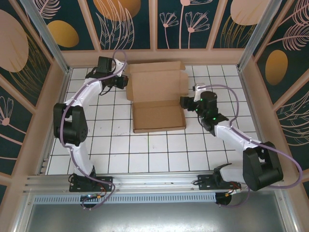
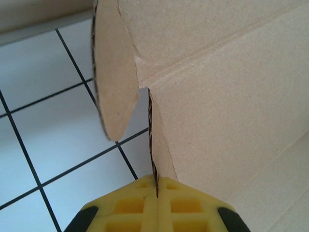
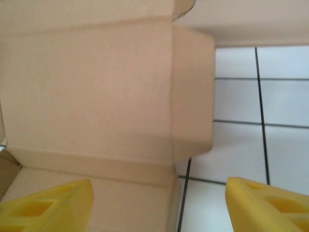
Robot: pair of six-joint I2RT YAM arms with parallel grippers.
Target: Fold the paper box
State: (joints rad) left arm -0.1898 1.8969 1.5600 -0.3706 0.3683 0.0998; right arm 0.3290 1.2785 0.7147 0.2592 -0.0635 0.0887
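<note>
The box (image 1: 157, 96) lay open on the tiled desk (image 1: 120, 154). Its left flap (image 2: 161, 154) was clenched edge-on in the left jaws; the right jaws stood spread beside the right flap (image 3: 193, 92) (not gripped). The pinched flap was best raised along its crease.

Bright, even overhead light fills the top view. The white square-tiled table (image 1: 145, 154) looks evenly lit, and the plain brown corrugated cardboard box (image 1: 157, 96) casts only faint, soft shadows. The right wrist picture is soft, perhaps motion-blurred, its yellow ribbed fingertips (image 3: 48, 205) at five and seven o'clock unfocused.
</note>
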